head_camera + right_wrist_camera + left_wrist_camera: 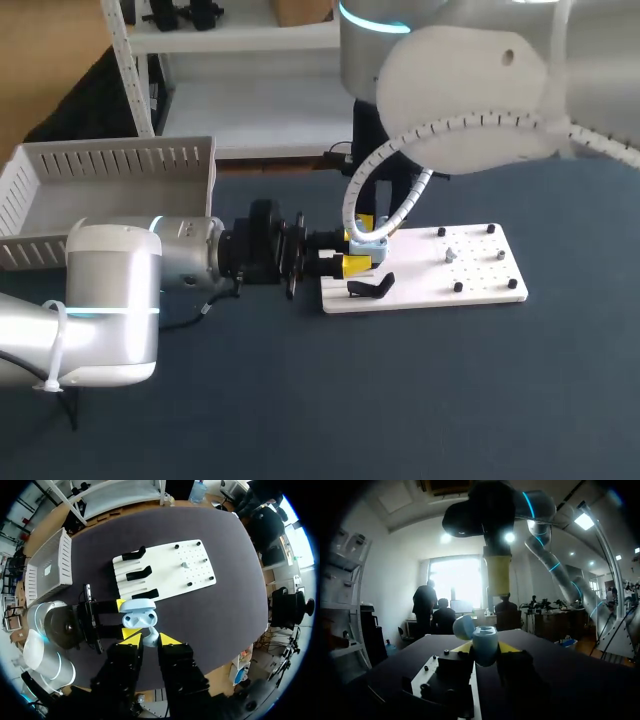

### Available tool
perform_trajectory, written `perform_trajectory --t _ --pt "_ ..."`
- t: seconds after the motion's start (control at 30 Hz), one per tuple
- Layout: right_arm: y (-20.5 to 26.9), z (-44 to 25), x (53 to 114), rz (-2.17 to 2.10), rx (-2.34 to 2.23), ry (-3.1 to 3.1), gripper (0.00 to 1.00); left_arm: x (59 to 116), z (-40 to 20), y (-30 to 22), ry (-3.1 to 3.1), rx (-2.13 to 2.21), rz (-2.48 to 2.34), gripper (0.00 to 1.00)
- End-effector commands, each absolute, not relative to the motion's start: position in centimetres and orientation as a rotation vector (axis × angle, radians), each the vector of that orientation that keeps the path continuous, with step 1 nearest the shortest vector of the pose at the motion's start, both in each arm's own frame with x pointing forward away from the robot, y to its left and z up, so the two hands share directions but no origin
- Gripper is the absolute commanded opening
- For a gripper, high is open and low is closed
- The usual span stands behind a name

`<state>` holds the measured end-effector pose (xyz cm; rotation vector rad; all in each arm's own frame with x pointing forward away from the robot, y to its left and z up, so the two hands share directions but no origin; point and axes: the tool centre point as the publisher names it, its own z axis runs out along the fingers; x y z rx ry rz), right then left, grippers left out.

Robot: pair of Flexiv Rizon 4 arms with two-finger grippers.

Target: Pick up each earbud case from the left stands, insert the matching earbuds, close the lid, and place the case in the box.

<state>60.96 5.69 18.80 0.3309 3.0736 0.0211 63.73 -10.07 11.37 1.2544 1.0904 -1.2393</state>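
Earbud case (140,615), rounded, in left fingers (120,604); earbud (151,639) in right fingers (168,640).

**Glossy case, matt surroundings**

The earbud case (139,616) is smooth pale-blue plastic with a soft gloss. The earbud (151,636) pinched in the right gripper (151,642) has the same finish. That gripper and the left gripper (125,619), which clamps the case, both have matt yellow plastic tips on dull black fingers.

The board (470,275), at three o'clock from the case, looks like smooth matt white plastic, and its black stands (370,288) have a dull sheen. The table (400,400) is dark and matt. The box (110,165), at ten o'clock, is slotted white plastic.

The left arm (110,290) and right arm (470,90) wear smooth satin shells. A ribbed white plastic hose (385,160) runs along the right one.
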Motion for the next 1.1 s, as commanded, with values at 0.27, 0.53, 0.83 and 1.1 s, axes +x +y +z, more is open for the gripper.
perform_trajectory --t 0.27,0.53,0.83,1.1 --pt "6.3 18.2 61.3 -0.013 0.318 3.059 0.0 63.8 11.3 -10.1 1.088 1.253 -1.24 0.0" --pt "6.5 17.7 61.6 -0.031 0.317 3.07 0.0 63.8 11.3 -10.1 1.088 1.253 -1.24 0.0" --pt "6.3 17.3 61.8 -0.04 0.325 3.081 0.0 63.8 11.3 -10.1 1.088 1.253 -1.24 0.0" --pt "6.1 17.0 61.9 -0.047 0.334 3.082 0.0 63.8 11.3 -10.1 1.088 1.253 -1.24 0.0"
